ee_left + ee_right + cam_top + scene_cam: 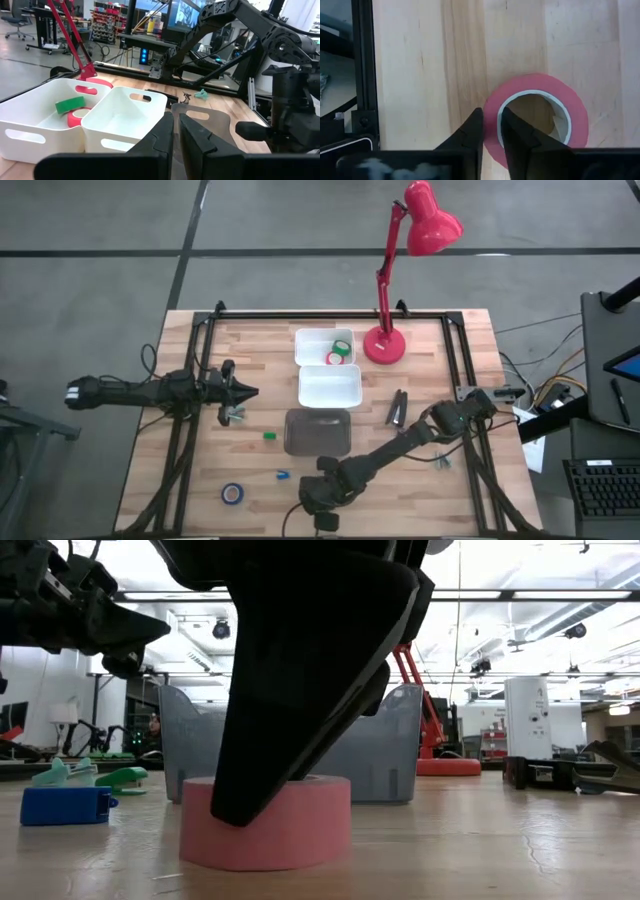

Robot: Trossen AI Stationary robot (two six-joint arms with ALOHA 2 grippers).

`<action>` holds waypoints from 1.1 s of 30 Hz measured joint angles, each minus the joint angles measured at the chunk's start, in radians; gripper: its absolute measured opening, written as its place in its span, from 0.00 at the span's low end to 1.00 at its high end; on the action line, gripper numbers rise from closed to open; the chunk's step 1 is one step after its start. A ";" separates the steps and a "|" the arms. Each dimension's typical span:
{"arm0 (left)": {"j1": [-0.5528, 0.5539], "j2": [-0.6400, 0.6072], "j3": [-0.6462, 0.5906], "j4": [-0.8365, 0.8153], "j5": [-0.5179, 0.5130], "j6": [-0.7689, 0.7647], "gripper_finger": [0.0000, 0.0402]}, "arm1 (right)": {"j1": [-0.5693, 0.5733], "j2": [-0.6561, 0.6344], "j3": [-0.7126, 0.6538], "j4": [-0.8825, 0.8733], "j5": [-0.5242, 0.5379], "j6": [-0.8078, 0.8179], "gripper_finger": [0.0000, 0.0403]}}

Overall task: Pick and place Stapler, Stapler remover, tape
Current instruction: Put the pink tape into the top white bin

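Note:
A pinkish-red tape roll (pixel 570 107) lies flat on the wooden table near its front edge, and my right gripper (pixel 491 117) is shut on it. The black stapler (pixel 397 408) lies on the table right of the bins. A blue tape roll (pixel 232 493) lies at the front left. A green roll (pixel 342 347) and a red roll (pixel 334 358) sit in the far white bin (pixel 310 340). Small blue (pixel 282 476) and green (pixel 269 436) pieces, which look like staple removers, lie on the table. My left gripper (pixel 248 392) hovers shut at the table's left. My right gripper pinches the roll's wall (pixel 492 106), one finger (pixel 517 135) inside the ring and the other (pixel 472 132) outside it. The fingers come steeply from above. The roll lies flat with its underside (pixel 265 862) on the table.
A second white bin (pixel 330 385) and a grey bin (pixel 318 432) stand in a row at the table's middle. A red desk lamp (pixel 385 340) stands at the far right of the bins. Black frame rails (pixel 460 360) run along the table's sides.

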 joint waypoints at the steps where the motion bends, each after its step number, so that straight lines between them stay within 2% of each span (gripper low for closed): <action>1: 0.000 0.000 0.000 0.000 0.000 0.000 0.08 | -0.001 -0.001 0.000 0.000 -0.001 -0.006 0.09; 6: 0.000 0.000 0.000 0.000 0.000 0.000 0.08 | -0.010 -0.007 0.011 -0.022 -0.003 -0.062 0.07; 15: 0.000 0.000 0.000 0.001 0.000 0.000 0.08 | -0.043 -0.068 0.120 -0.078 -0.015 -0.165 0.08; 18: 0.000 0.001 0.000 0.001 0.000 0.000 0.08 | -0.049 -0.105 0.157 -0.140 0.047 -0.216 0.08; 22: 0.000 0.001 0.000 0.001 0.000 0.000 0.08 | -0.071 -0.172 0.178 -0.223 0.220 -0.285 0.08; 25: 0.000 0.001 0.000 0.001 0.000 0.000 0.08 | -0.094 -0.223 0.175 -0.254 0.306 -0.307 0.08; 33: 0.000 0.001 0.000 0.000 0.000 0.000 0.08 | -0.180 -0.315 0.166 -0.280 0.354 -0.395 0.08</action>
